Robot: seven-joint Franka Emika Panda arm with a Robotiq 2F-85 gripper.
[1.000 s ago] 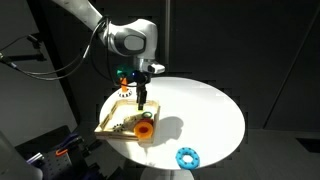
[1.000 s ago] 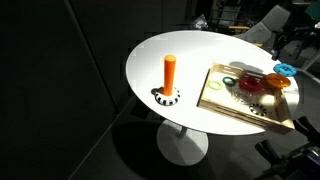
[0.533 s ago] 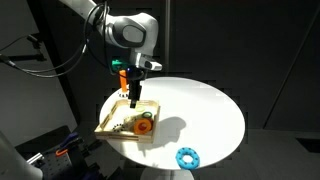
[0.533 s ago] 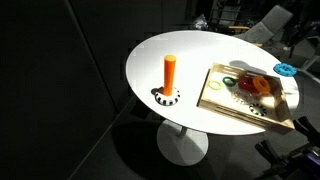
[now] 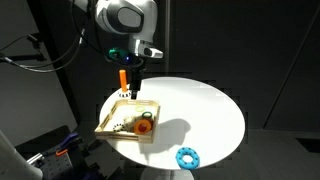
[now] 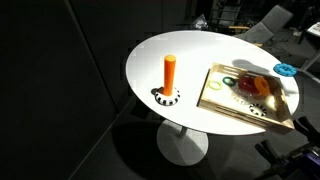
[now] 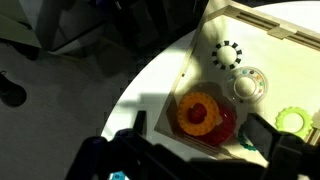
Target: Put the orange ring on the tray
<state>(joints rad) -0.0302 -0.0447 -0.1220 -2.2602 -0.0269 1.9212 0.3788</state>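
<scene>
The orange ring (image 5: 145, 125) lies inside the light-wood tray (image 5: 108, 118), resting on a red ring (image 7: 228, 127). In the wrist view the orange ring (image 7: 198, 113) sits just below the camera, between my open fingers. My gripper (image 5: 133, 91) is open and empty, and hangs well above the tray's near part. The wrist view shows the gripper (image 7: 202, 135) with both fingers apart and nothing in them. An exterior view shows the tray (image 6: 213, 88) with the orange ring (image 6: 256, 86) in it; my gripper is out of that view.
An upright orange peg (image 6: 170, 72) stands on a black-and-white base on the round white table (image 6: 190, 50). A blue ring (image 5: 187, 157) lies near the table edge. The tray also holds a white ring (image 7: 248, 85), a green ring (image 7: 292, 121) and a toothed ring (image 7: 228, 55).
My gripper has risen from just over the tray to well above it, open. The orange ring stays in the tray on the red ring.
</scene>
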